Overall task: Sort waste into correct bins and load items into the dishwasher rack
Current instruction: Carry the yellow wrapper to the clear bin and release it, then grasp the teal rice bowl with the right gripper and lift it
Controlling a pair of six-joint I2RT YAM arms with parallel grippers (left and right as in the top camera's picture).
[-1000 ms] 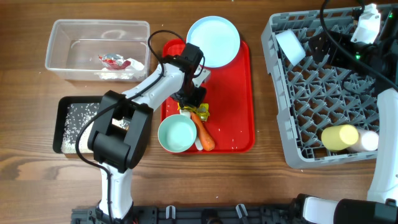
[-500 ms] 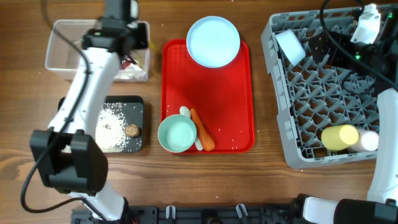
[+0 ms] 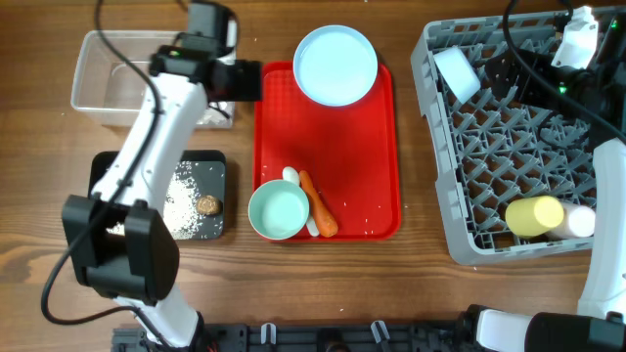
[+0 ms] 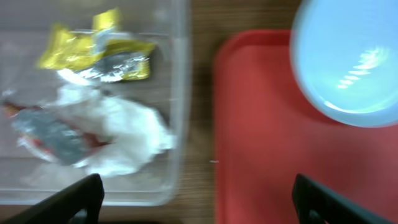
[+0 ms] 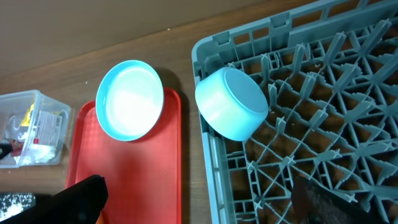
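Yellow wrapper (image 4: 93,46) | now in clear tub (image 4: 181,106) | left fingers (image 4: 78,200) opened

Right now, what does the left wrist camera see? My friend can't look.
A clear tub holds a yellow wrapper and crumpled white paper. Beside it sits a red tray with a blue plate; open jaws frame the bottom.

Bright, even light; left wrist view smeared.
Overhead sharp, shadows soft; glare streaks the light blue plate (image 4: 354,56).
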